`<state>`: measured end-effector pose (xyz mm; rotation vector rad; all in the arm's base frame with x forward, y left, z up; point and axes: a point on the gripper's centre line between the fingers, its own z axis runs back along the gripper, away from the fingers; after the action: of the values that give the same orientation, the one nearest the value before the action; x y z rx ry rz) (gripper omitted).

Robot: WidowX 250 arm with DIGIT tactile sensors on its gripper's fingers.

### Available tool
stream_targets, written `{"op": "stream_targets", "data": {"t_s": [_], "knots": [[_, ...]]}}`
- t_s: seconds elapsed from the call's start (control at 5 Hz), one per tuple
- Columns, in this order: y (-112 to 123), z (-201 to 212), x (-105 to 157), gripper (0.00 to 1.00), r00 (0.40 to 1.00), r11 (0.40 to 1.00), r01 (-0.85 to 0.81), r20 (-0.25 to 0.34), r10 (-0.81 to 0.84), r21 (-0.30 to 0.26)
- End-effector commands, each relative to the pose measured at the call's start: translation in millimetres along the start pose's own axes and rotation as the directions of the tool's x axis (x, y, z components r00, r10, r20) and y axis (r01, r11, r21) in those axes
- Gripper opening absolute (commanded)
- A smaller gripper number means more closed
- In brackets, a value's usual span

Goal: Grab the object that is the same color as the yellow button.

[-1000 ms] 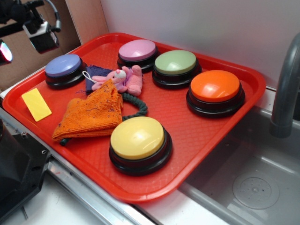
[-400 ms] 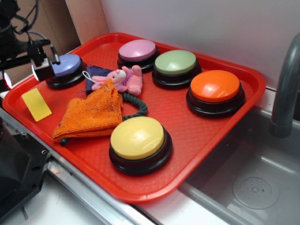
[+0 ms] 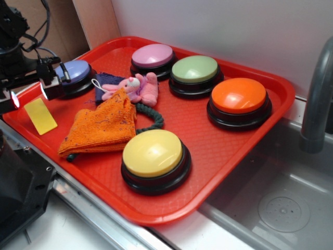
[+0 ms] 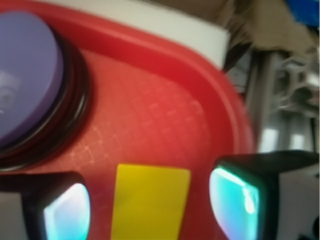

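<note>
End effector (image 4: 150,205) hangs low, fingers (image 4: 237,197) spread apart.

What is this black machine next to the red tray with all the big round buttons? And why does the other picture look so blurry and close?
The black machine is a robot arm. Its pincer is the part that grabs things. One picture is taken from the side and shows the whole red tray. The blurry one comes from a little camera on the arm's wrist, looking down between the two fingers. On the tray lie the yellow button and purple, pink, green and orange ones, an orange cloth, a pink toy bunny and a small flat yellow block. The pincer is open, with the block between its fingers. It holds nothing yet.
</note>
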<state>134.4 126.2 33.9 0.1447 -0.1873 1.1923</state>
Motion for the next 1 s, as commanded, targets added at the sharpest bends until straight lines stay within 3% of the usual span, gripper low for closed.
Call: {"op": "stream_targets", "data": {"t_s": [0.0,0.2,0.4,0.8], "knots": [[2,-8,-2,1.00,1.000,0.999,0.022,0.004,-0.022,-0.033],[0,-10,-4,1.00,0.999,0.998,0.045,0.009,-0.044,-0.046],[-4,-10,-7,0.00,0.997,0.997,0.062,0.040,-0.060,-0.055],[-10,-3,-7,0.00,0.994,0.991,0.099,0.051,-0.095,-0.087]]}}
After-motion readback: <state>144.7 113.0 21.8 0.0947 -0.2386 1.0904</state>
